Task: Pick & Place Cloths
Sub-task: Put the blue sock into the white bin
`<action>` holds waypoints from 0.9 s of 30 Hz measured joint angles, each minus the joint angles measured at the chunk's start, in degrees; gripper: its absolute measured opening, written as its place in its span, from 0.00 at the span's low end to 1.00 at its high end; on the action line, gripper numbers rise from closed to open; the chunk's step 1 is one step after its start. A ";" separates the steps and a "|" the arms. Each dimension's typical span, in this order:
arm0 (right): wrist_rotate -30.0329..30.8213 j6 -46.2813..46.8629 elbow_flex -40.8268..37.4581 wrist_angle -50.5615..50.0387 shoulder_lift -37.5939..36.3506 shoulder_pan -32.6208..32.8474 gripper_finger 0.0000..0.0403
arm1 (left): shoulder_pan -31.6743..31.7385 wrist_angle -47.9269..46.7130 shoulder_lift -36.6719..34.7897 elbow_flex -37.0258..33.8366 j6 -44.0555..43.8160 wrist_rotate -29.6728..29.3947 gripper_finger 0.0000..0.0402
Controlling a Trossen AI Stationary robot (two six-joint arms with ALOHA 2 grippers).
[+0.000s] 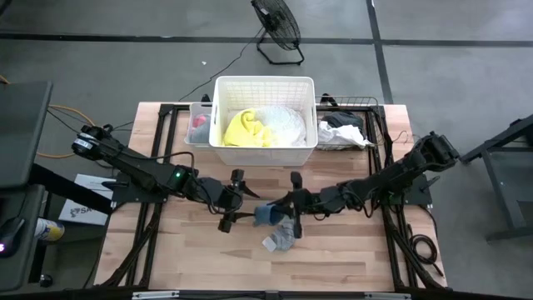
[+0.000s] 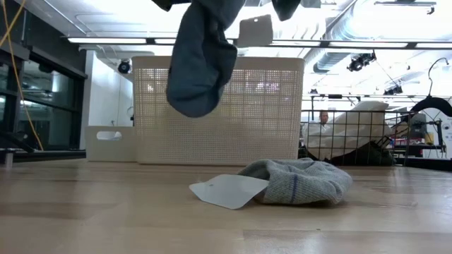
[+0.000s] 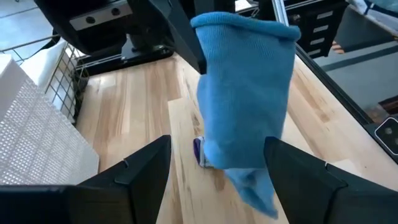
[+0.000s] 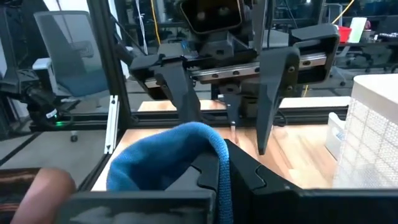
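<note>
A small blue cloth [image 1: 267,215], sock-like with an open cuff, hangs from my right gripper [image 1: 285,205] above the table's middle; the low view shows this blue cloth [image 2: 201,63] clear of the wood. My left gripper [image 1: 231,200] is open and faces it from the left. Its two fingers [image 3: 146,171] stand on either side of the hanging blue cloth [image 3: 245,99] without visibly touching it. A grey cloth [image 1: 284,236] with a white tag [image 2: 226,190] lies crumpled on the table just below. A yellow cloth [image 1: 246,129] and a white cloth [image 1: 283,125] lie in the white basket [image 1: 265,86]. My right gripper is shut on the blue cloth's upper end, near its cuff edge [image 3: 202,37]. The fabric is pinched between the two fingers and drapes over one finger [image 4: 221,163]. The fingers come level from the table's right. The cloth hangs slack below them, lifted clear.
The white slatted basket stands at the far middle. A wire basket [image 1: 343,133] to its right holds black and white cloths, and a small clear bin [image 1: 198,125] stands to its left. Bare wood [image 1: 350,250] lies along the near edge. A fan [image 1: 277,29] stands on the floor beyond.
</note>
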 joint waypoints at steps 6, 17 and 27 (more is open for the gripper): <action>-0.32 -1.47 0.00 0.77 0.00 -0.64 0.01 | 0.00 0.31 0.68 0.00 -0.57 0.12 0.68; -3.09 -3.26 0.00 2.71 0.07 -1.62 0.01 | 0.00 8.69 6.02 -0.02 0.72 -0.29 0.89; -1.57 -4.27 0.00 2.41 0.07 -1.64 0.01 | -0.04 8.83 6.27 0.00 -0.40 -3.26 0.76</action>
